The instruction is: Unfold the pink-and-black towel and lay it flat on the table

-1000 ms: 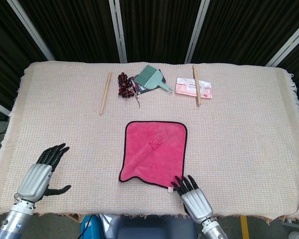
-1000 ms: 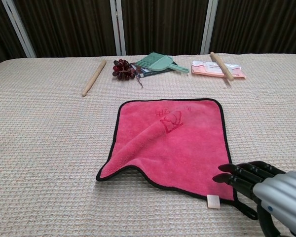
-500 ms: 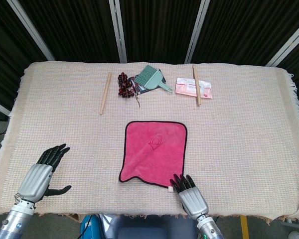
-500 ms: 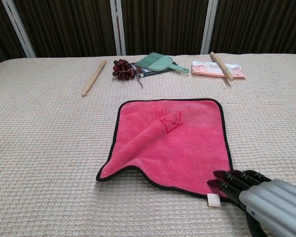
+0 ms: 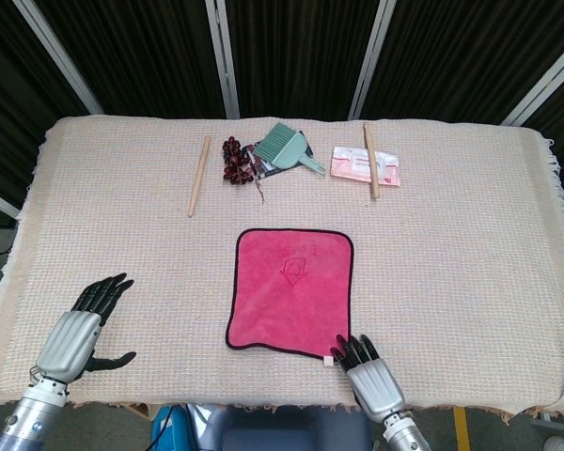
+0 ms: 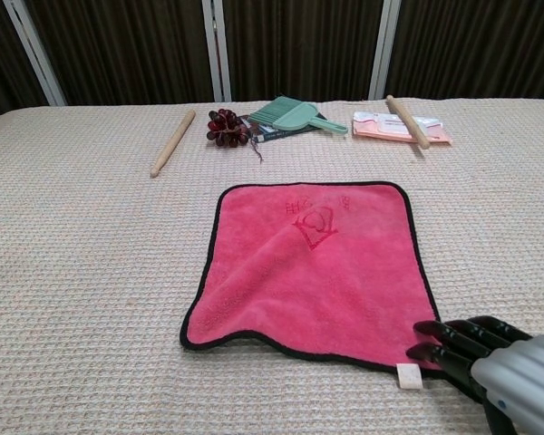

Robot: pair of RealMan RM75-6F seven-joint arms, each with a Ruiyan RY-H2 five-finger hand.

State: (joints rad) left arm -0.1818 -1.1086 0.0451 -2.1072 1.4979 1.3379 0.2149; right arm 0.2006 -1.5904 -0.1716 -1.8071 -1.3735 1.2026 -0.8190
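Note:
The pink towel with black trim (image 5: 291, 287) (image 6: 313, 263) lies spread open in the middle of the table, with a slight wave along its near left edge. A small white tag (image 6: 408, 376) sticks out at its near right corner. My right hand (image 5: 371, 376) (image 6: 499, 367) lies palm down at that corner, and its dark fingertips (image 6: 431, 340) reach onto the towel's edge. The thumb is hidden, so I cannot tell whether the hand pinches the cloth. My left hand (image 5: 80, 329) hovers at the near left of the table, fingers spread, holding nothing.
Along the far side lie a wooden stick (image 5: 199, 176), a dark red bunch of grapes (image 5: 233, 160), a green dustpan and brush (image 5: 287, 148), a pink packet (image 5: 365, 166) and a second stick (image 5: 370, 160). The table's front edge runs just behind both hands.
My right hand has drawn back toward the front edge, and the towel's near right corner came with it. The fold along the near edge has flattened out. The left hand has barely moved.

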